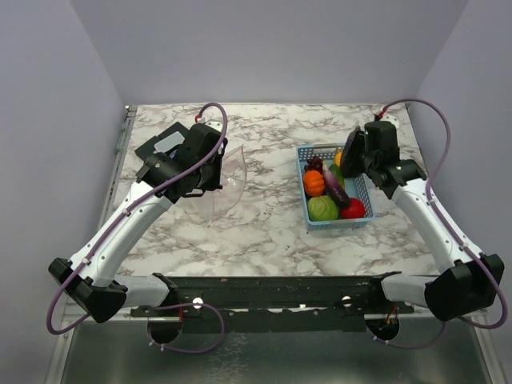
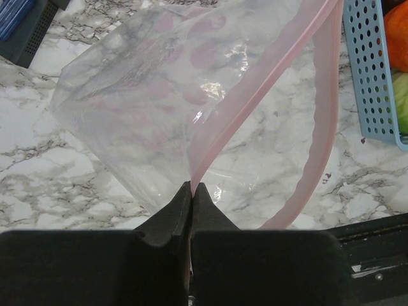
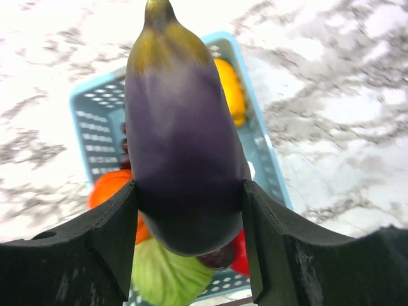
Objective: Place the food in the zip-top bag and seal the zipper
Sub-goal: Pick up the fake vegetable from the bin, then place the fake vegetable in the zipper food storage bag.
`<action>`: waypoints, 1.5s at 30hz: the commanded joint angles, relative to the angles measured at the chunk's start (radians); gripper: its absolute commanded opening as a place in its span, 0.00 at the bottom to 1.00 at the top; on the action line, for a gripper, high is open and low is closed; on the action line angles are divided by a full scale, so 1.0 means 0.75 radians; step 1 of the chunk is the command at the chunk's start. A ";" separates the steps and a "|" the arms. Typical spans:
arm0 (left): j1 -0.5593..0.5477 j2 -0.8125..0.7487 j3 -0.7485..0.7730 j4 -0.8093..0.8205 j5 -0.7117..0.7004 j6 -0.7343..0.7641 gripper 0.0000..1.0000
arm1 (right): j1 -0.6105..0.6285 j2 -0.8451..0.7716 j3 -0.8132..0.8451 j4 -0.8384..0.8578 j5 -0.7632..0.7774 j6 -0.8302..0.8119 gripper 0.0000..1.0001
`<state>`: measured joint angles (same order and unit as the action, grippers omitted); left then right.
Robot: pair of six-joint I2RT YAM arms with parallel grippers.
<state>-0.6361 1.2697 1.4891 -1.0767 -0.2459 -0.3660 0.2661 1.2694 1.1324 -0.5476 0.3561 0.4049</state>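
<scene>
Right claw [image 3: 188, 191] clamped a purple eggplant [image 3: 182, 127] above the blue basket [image 3: 95, 121] — left claw [image 2: 192, 191] pinched tight on the zip-top bag [image 2: 146, 95] at its pink zipper [image 2: 255, 108].

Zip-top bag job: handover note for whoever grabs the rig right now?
Left claw: shut on the clear plastic zip-top bag at its pink zipper strip; mouth open, bag empty.
Right claw: shut on a purple toy eggplant, over the light-blue slotted basket.
Orange pumpkin, green cabbage, red tomato in the basket.
Done: nothing bagged. To do: bag all food, seal zipper.
</scene>
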 commanded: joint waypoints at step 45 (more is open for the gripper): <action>0.007 0.012 0.042 0.171 0.164 -0.234 0.00 | 0.747 -0.136 0.179 0.544 -0.685 0.331 0.01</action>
<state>-0.6361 1.2812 1.4914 -0.9848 -0.1665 -0.4973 0.7948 1.1423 1.2583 -0.1890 -0.2630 0.6388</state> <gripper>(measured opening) 0.006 0.594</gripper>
